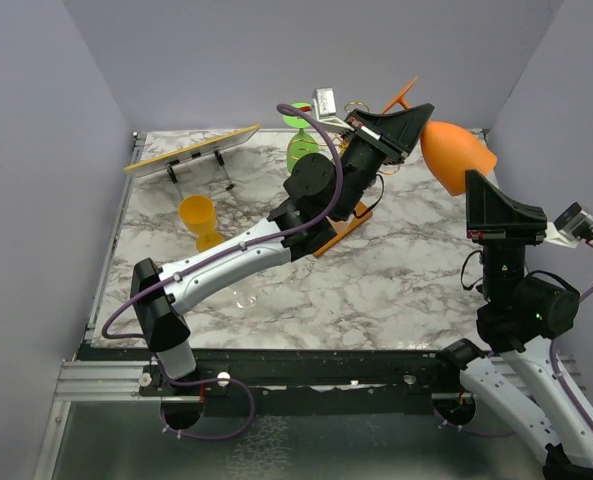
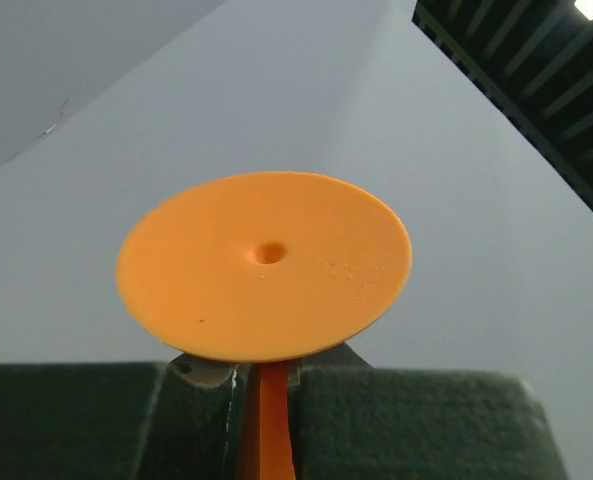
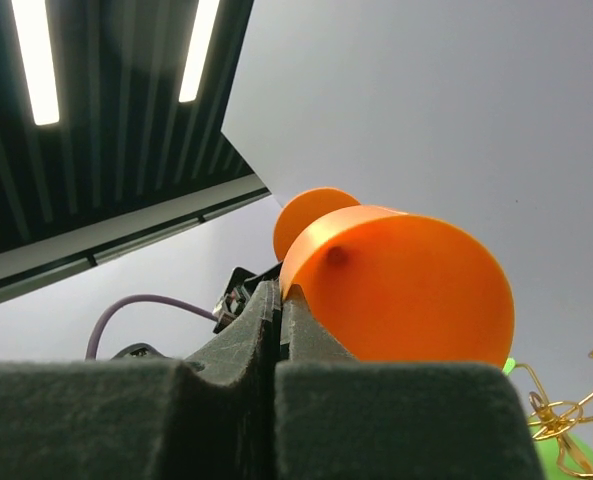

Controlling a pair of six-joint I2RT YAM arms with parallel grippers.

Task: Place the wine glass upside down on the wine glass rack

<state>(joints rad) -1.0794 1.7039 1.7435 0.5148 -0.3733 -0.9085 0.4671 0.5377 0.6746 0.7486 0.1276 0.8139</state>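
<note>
Here's the left arm (image 1: 226,257): smooth white shells on the long links, chunky round black housings at the joints, and a thin purple cable (image 1: 216,437) that loops out at the base and runs up to a black wedge-shaped head. The right arm (image 1: 526,305) matches it, with white links, black joints, a tiny green light (image 1: 548,313) on one housing, and a small silver-white camera box (image 1: 579,224) at the wrist. Up close, the jaws on both arms wear dark, rough-grained pads (image 3: 126,420).
</note>
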